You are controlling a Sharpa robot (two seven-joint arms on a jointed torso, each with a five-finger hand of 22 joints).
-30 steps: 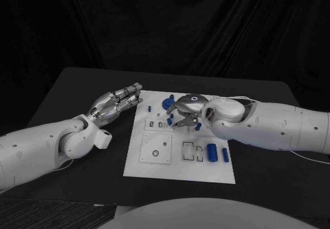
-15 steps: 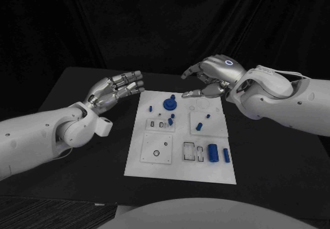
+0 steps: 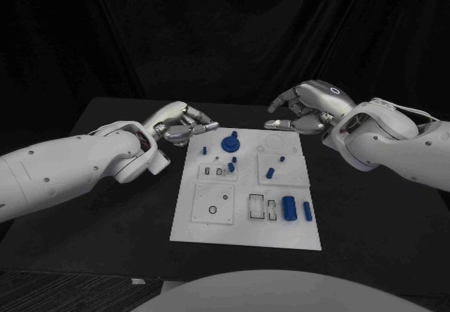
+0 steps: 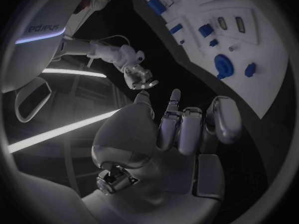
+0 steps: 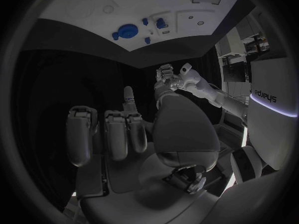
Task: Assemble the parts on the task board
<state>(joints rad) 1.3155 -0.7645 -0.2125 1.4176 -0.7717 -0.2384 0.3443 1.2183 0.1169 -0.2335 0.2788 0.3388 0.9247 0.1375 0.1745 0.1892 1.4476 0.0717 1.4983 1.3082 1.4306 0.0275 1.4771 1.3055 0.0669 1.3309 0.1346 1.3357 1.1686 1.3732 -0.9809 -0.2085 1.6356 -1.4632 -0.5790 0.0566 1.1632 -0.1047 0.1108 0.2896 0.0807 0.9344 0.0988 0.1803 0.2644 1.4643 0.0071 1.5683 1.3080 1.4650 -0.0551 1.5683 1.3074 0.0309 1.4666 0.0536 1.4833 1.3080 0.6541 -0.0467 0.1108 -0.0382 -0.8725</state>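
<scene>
While the task board lies mid-table with blue parts scattered across it, the left hand and right hand hover off its far corners, fingers curled and holding nothing, so a careless descent could probably knock loose parts away.

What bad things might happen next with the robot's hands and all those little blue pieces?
The left hand hangs right by the far left corner of the task board; reaching in, it might nudge the board and shift everything. Two blue cylinders lie on their sides near the right edge, so a bump could probably roll them. The right hand holds nothing, so coming back down it may knock the round blue knob.
</scene>
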